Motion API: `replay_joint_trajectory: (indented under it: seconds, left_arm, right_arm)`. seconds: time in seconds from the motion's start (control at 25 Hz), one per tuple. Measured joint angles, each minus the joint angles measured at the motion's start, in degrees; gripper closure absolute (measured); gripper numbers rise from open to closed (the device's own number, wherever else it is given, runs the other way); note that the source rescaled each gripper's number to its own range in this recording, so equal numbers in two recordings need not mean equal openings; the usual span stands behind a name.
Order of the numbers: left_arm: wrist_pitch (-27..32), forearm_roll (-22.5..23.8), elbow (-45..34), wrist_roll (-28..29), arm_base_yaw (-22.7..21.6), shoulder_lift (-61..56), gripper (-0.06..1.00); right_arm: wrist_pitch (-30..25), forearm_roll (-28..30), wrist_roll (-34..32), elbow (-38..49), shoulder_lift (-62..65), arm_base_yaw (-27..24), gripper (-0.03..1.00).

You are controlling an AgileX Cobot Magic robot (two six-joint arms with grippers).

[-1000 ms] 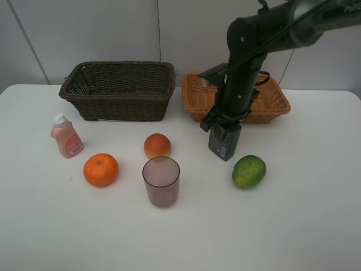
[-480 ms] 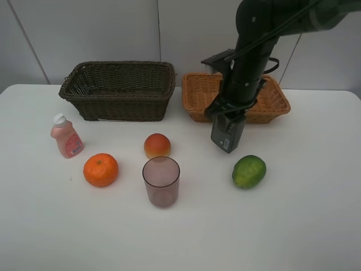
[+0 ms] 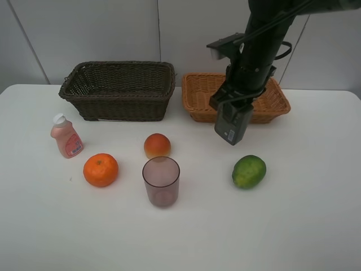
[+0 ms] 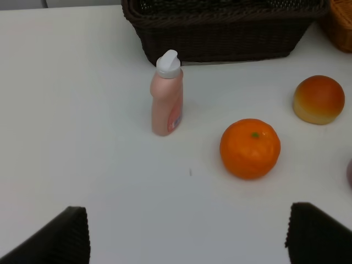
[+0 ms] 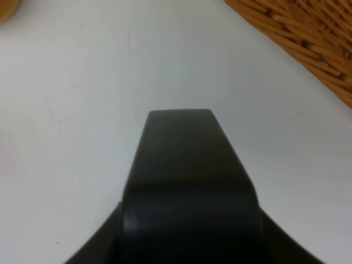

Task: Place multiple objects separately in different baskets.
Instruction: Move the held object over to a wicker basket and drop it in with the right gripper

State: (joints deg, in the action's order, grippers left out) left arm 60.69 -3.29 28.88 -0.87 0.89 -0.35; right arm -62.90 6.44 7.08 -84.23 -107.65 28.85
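My right gripper (image 3: 236, 106) is shut on the dark grey block, which hangs above the table just in front of the light orange-tan basket (image 3: 192, 90) (image 5: 308, 38). Left of that basket stands the dark brown basket (image 3: 118, 90) (image 4: 220, 33). On the table are the pink white-capped bottle (image 3: 66, 136) (image 4: 167, 96), the orange (image 3: 101, 169) (image 4: 250, 148), the orange-brown bun (image 3: 157, 145) (image 4: 319, 99), the purplish cup (image 3: 161, 180) and the green fruit (image 3: 249, 171). My left gripper (image 4: 187, 236) is open, short of the pink bottle and the orange, with nothing between its fingers.
A pale wall rises directly behind both baskets. The white table (image 3: 304, 226) has bare surface along its front and right side. In the exterior view the left arm is out of sight.
The right arm has lifted the dark grey block off the table, up and slightly right toward the light basket. The left gripper and the other objects have not moved.
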Motion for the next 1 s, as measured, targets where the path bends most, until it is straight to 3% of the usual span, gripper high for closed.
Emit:
replay_joint_trajectory:
  seconds: [0.52,0.76,1.0]
  left_arm:
    - [0.0,0.0,0.0,0.0,0.0,0.0,0.02]
    - [0.0,0.0,0.0,0.0,0.0,0.0,0.02]
    - [0.0,0.0,0.0,0.0,0.0,0.0,0.02]
  right_arm:
    - [-2.3,-3.0,3.3,-20.9,-2.9,5.4,0.97]
    - [-4.4,-3.1,3.5,-36.7,-11.9,7.7,0.97]
    - [-1.0,-5.5,3.5,-47.2,-19.7,8.6,0.97]
